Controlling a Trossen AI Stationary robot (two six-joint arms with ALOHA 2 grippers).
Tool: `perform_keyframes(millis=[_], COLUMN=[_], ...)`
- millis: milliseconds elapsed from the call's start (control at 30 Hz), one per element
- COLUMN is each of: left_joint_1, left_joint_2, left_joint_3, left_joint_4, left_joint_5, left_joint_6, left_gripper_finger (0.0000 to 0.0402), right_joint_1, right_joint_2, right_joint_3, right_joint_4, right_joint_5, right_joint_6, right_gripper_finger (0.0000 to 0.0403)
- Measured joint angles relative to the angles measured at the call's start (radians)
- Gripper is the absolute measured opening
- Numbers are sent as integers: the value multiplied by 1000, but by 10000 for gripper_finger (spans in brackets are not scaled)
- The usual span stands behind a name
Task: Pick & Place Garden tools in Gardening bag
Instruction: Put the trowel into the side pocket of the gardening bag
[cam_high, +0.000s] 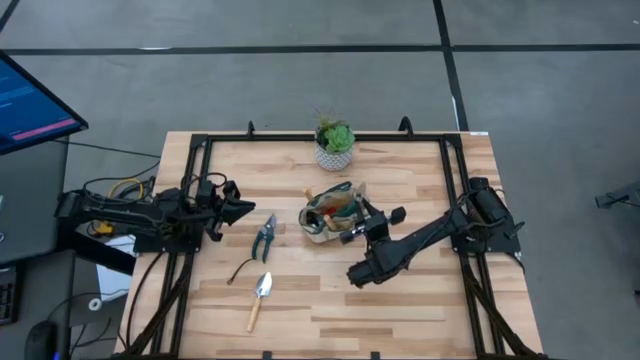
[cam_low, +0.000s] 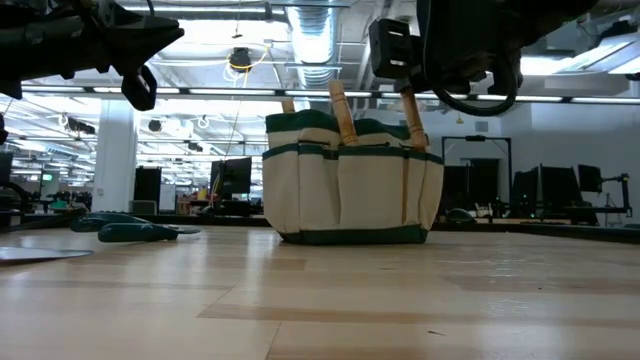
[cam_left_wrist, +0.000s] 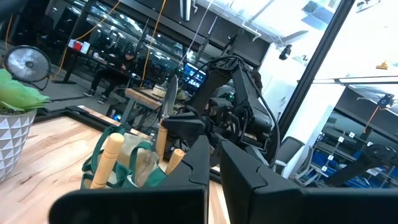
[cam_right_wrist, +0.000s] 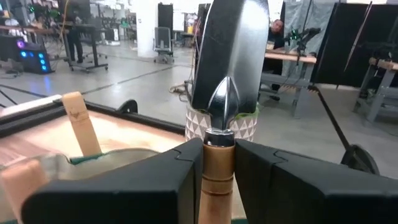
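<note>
The tan bag with green trim (cam_high: 318, 228) stands mid-table, also seen in the low view (cam_low: 350, 190), with wooden handles (cam_low: 343, 115) sticking up out of it. My right gripper (cam_high: 362, 222) is over the bag's right side, shut on a silver-bladed trowel (cam_right_wrist: 227, 56). My left gripper (cam_high: 240, 208) hovers to the left of the bag, shut and empty. Pruning shears (cam_high: 265, 235), a thin black cord and another trowel (cam_high: 260, 297) lie flat on the table left of the bag. My right gripper pinches the trowel's wooden handle (cam_right_wrist: 217, 171) between its two fingers, at its top end just under the blade's socket. The fingers come about level from the table's near-right side and lie across the handle. The trowel stands upright, blade (cam_left_wrist: 169, 93) up, handle (cam_left_wrist: 163, 140) reaching down into the bag.
A green plant in a white pot (cam_high: 335, 145) stands at the far edge behind the bag. A black frame (cam_high: 200, 150) runs around the tabletop. Bare wood lies near and right of the bag.
</note>
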Motion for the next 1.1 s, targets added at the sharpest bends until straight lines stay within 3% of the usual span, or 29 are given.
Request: perform_keyframes(millis=[333,767,1100], left_joint_1=[0,0,0], left_joint_2=[0,0,0], left_joint_3=[0,0,0], left_joint_4=[0,0,0], left_joint_5=[0,0,0], left_joint_6=[0,0,0], left_gripper_finger=[8,8,8], right_joint_1=[-24,31,-20], right_joint_2=[0,-19,-18], right_joint_3=[0,0,0], right_joint_4=[33,8,8], right_joint_5=[23,36,11], right_joint_6=[-8,-10,-40], right_gripper_finger=[57,57,57])
